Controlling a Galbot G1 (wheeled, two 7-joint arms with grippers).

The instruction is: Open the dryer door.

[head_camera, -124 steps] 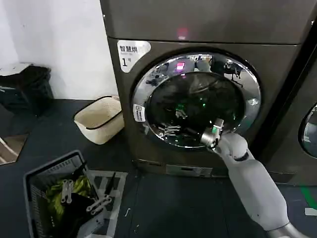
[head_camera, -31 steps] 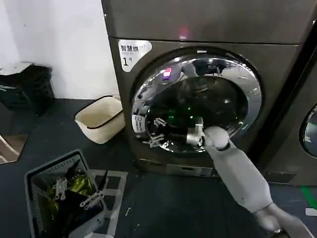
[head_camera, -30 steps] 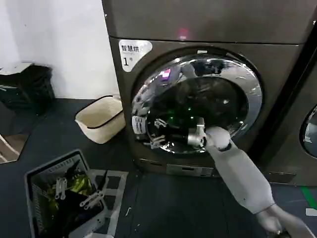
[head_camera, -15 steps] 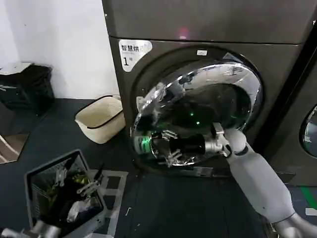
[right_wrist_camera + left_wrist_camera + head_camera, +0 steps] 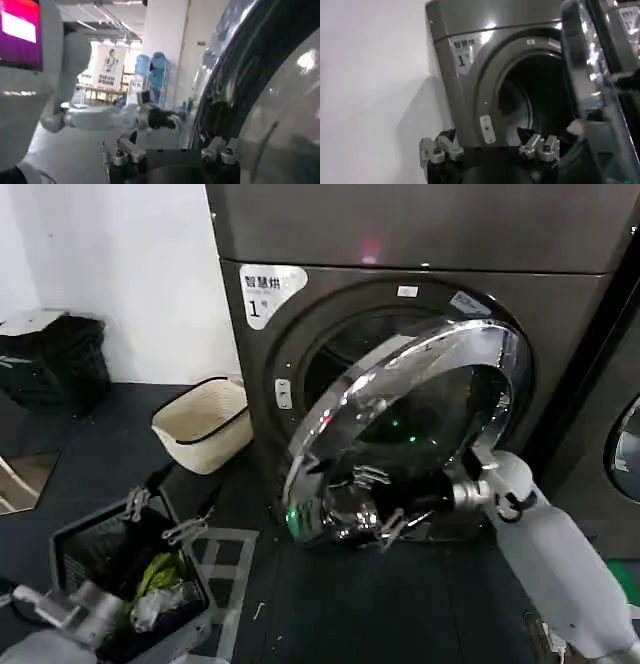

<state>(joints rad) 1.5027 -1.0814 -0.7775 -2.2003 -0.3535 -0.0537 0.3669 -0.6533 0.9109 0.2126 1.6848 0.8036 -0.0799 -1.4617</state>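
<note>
Door (image 5: 420, 424) swung roughly half open since a moment ago, drum now exposed on dryer (image 5: 330, 294). My right jaws (image 5: 395, 519) at lower rim, grip state unclear. Left jaws (image 5: 490, 149) spread, moving up toward the door. Task mostly done.

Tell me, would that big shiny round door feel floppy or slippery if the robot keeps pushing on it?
Probably stiff: the dryer door stands partly open in one rigid piece, swung out from the dryer. Its polished chrome rim likely gives little grip, so the right gripper could slide along it. Being nearly as wide as the machine, it is probably fairly heavy.
</note>
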